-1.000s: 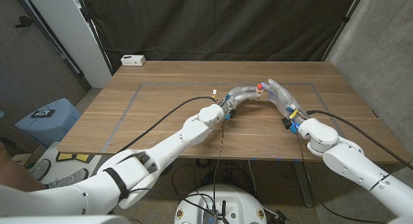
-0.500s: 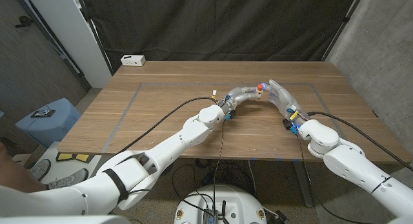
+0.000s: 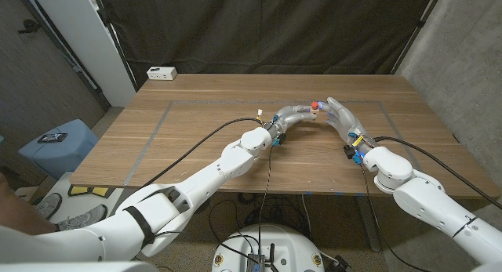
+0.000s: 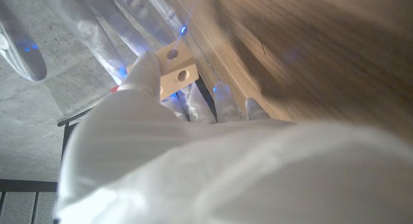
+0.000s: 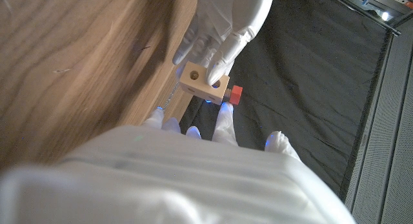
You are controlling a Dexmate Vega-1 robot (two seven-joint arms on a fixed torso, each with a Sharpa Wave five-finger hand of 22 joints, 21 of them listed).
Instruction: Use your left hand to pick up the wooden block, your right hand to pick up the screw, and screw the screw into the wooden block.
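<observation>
1. The left robot hand (image 3: 294,114), pale and glossy, reaches from the near left to the middle of the brown wooden tabletop (image 3: 196,139) and grips a small pale wooden block with round holes (image 5: 204,83) at its fingertips.
2. In the left wrist view the wooden block (image 4: 171,70) sits pinched between this robot hand's fingers, with two round holes facing the camera.
3. The right robot hand (image 3: 343,118) comes in from the near right and meets the left one above the tabletop's middle, a little right of centre.
4. A screw with a red head (image 5: 235,93) sticks out of one side of the block; in the head view the red head (image 3: 315,106) shows just where the two hands meet.
5. The right robot hand's fingertips are at the screw, but they do not clamp it.
6. The block and screw are held up off the tabletop, between the two hands.
7. A white box-shaped object (image 3: 161,72) lies at the far left corner of the tabletop, well apart from the hands.
8. A dark curtain (image 3: 267,29) hangs behind the tabletop.
</observation>
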